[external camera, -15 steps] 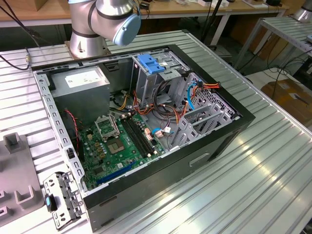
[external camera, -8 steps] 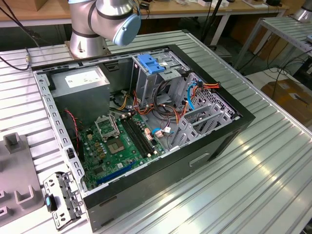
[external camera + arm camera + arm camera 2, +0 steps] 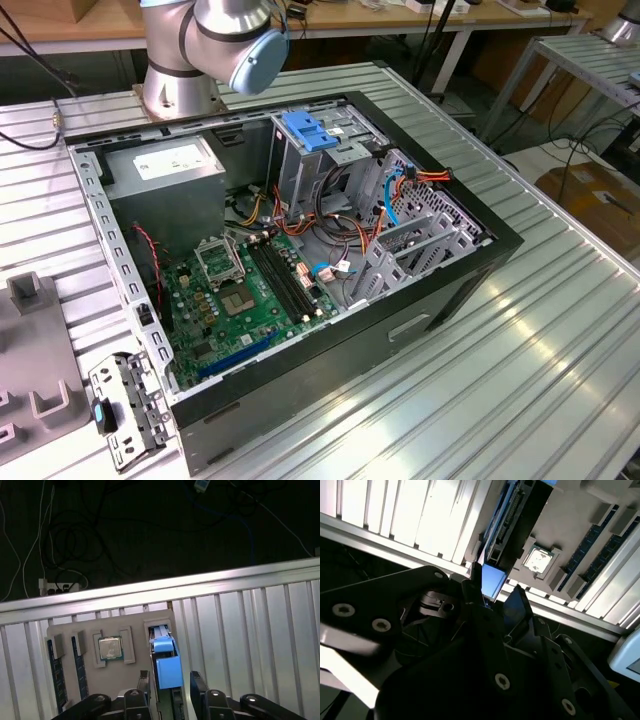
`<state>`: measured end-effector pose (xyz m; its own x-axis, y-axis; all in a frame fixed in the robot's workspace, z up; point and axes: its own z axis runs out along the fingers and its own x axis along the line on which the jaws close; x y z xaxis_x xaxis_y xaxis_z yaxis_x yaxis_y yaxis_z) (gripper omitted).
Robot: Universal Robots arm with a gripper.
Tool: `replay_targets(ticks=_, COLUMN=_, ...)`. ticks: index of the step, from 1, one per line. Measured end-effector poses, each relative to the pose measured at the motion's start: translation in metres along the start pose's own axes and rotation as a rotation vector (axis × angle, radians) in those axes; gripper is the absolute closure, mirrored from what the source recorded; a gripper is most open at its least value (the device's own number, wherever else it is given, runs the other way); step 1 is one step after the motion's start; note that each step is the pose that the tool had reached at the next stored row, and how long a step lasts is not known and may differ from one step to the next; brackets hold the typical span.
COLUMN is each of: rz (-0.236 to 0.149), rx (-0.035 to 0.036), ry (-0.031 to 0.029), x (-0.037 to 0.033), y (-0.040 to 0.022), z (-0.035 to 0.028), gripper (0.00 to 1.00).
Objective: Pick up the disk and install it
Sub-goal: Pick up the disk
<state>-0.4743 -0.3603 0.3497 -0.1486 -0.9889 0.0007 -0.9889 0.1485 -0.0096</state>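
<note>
**Exterior view.**
- Bench: ribbed aluminium top.
- Computer case: black, lying on the bench with its side open.
  - Green motherboard on the case floor.
  - Grey power supply at the far corner, toward the exterior view's left.
  - Metal drive cage at the far side, with a blue plastic piece on top.
  - Orange and blue cables run toward the exterior view's right.
- My arm: stands at the far edge of the bench, behind the case.
- Loose metal bracket: lies on the bench just beside the near corner of the case.

**Second wrist view.**
- End effector: its dark fingers stand apart, one on either side of the blue end of the disk.
- The disk stands on edge in a grey tray.
- Processor chip: sits flat in the tray just beside the disk.
- Memory sticks: sit in the tray beyond the chip.
- The tray rests on the bench.

**First wrist view.**
- End effector: its fingers are spread, with a gap on each side, and straddle the disk. I see no contact.
- The disk is upright in its slot at one end of the tray, with its blue carrier bracket facing me.
- Processor chip: lies in the pocket beside the disk.
- Memory sticks: two, in slots at the tray's other end.
- The tray sits near the edge of the bench.
- Dark floor past that edge, with tangled cables and a white power strip.
</note>
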Motion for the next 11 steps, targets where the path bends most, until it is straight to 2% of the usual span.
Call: replay_targets(ticks=11, rz=0.0, rx=0.0, ry=0.0, x=0.0, y=0.0, z=0.0001, gripper=0.55)
